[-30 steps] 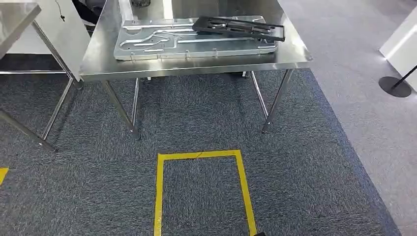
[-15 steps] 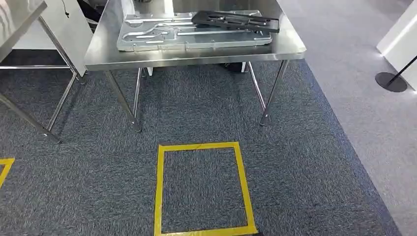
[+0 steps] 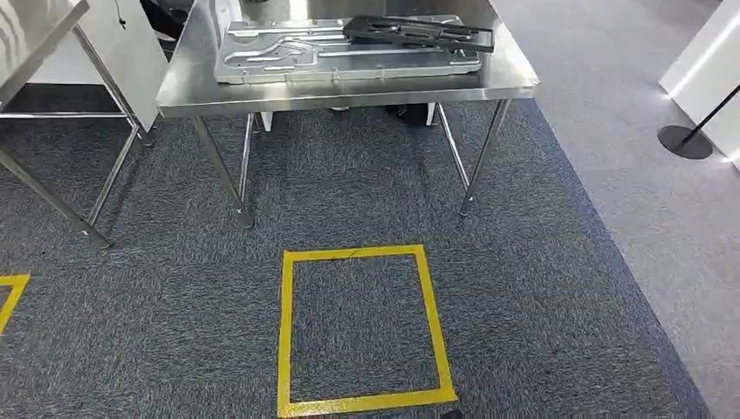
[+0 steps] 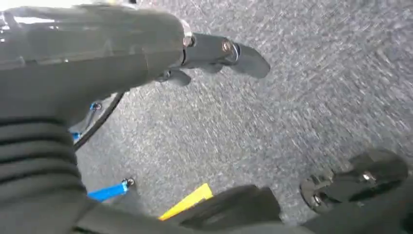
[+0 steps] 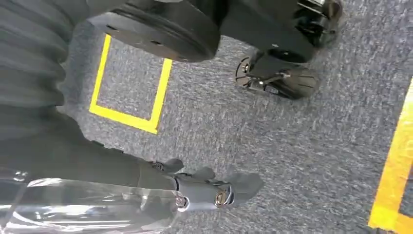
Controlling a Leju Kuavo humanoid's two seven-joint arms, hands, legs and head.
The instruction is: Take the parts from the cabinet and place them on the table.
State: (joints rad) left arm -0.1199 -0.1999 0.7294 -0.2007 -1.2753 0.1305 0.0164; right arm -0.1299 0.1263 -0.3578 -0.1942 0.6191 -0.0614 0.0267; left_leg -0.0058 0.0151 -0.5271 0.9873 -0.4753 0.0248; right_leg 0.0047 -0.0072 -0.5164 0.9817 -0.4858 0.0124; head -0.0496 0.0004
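A large silver stamped metal panel [image 3: 340, 54] lies flat on the steel table [image 3: 349, 90] ahead of me. A black frame part [image 3: 419, 32] rests on top of the panel toward its right end. In the left wrist view my left hand [image 4: 204, 51] hangs over the grey carpet, fingers extended, holding nothing. The right wrist view has my right hand [image 5: 204, 187] hanging over the carpet in the same way, with nothing in it.
A yellow tape square [image 3: 284, 332] marks the carpet between me and the table. A second steel table [image 3: 35, 30] stands at the left. A black stanchion base [image 3: 685, 141] and a white unit [image 3: 711, 74] stand at the right.
The whole picture has shifted: the table now sits higher and farther off, and the yellow square shows in full. The camera has moved; the parts on the table have not.
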